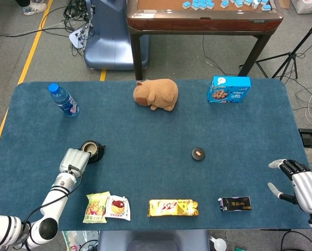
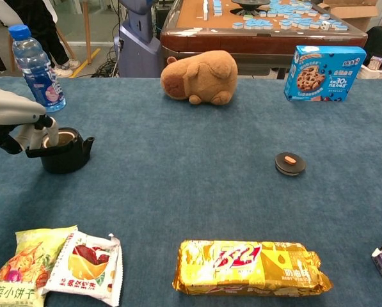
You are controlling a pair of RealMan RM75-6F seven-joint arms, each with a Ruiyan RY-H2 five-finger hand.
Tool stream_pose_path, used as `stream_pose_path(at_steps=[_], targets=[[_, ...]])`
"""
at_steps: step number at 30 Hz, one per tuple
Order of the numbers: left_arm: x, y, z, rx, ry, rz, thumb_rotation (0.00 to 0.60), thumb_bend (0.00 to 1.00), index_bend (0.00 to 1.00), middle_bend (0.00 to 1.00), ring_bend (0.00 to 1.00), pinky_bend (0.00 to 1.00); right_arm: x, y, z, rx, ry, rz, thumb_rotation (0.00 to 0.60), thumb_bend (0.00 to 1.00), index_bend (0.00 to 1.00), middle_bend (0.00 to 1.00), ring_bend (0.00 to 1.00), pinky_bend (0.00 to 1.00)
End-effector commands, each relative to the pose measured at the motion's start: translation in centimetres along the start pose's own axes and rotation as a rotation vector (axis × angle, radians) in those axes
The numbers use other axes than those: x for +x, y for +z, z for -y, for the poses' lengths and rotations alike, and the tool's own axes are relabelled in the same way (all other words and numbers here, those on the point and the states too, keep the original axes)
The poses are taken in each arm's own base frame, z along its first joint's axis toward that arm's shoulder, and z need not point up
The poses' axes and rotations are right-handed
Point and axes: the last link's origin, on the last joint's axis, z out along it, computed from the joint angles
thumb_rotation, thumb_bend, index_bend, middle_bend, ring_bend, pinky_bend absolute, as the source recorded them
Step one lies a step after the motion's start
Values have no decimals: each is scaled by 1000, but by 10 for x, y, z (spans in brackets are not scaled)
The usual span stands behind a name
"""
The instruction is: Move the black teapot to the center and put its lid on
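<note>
The black teapot stands lidless on the blue table at the left, its spout pointing right. My left hand is at its left side. The fingers curl down over the near rim and handle, closing on the pot, which stays on the cloth. The lid, a black disc with an orange knob, lies alone right of the middle. My right hand hovers at the table's right edge with fingers apart and nothing in it; it shows in the head view only.
A water bottle stands behind the teapot. A plush capybara and a blue cookie box sit at the back. Snack bags, a yellow biscuit pack and a dark box line the front edge.
</note>
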Motion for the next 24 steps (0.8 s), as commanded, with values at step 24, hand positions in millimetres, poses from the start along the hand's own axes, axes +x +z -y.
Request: stream_pose_path(at_steps=[24], targets=[[-2, 7, -6, -30, -11, 15, 600, 949, 306, 430, 314, 737, 0, 1, -1, -1, -2, 6, 600, 264, 371, 366, 315, 434]])
